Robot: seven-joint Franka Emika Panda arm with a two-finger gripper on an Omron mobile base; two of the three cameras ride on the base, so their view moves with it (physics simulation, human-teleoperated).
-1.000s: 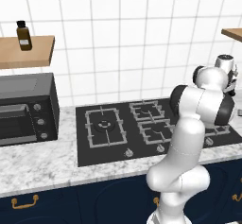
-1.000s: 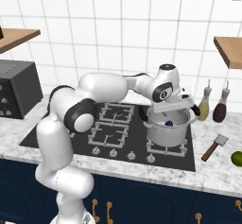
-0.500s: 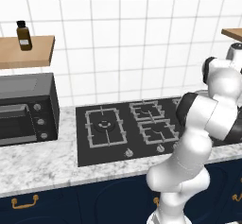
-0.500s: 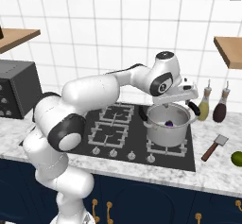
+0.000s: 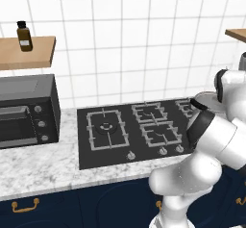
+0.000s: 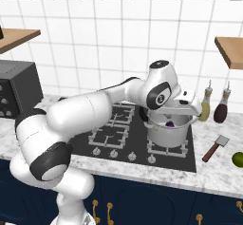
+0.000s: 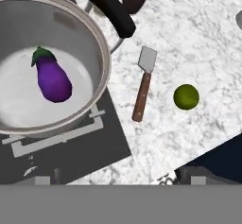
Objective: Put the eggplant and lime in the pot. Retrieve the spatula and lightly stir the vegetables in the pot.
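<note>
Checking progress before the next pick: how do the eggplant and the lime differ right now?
The eggplant lies inside the pot, on its pale bottom; the lime sits out on the marble counter, to the right of the spatula in the hand view. The eggplant is purple, elongated, with a green cap; the lime is green and round. The eggplant looks larger than the lime. Neither is gripped by the claw.

Upper left of the frame, the pot [image 7: 101,53] sits on the stove [image 7: 90,147] with the purple eggplant [image 7: 53,80] lying inside. Right of it, on the marble worktop [image 7: 198,43], the spatula [image 7: 143,84] lies blade-up, and the lime [image 7: 185,97] rests just beyond it.
</note>
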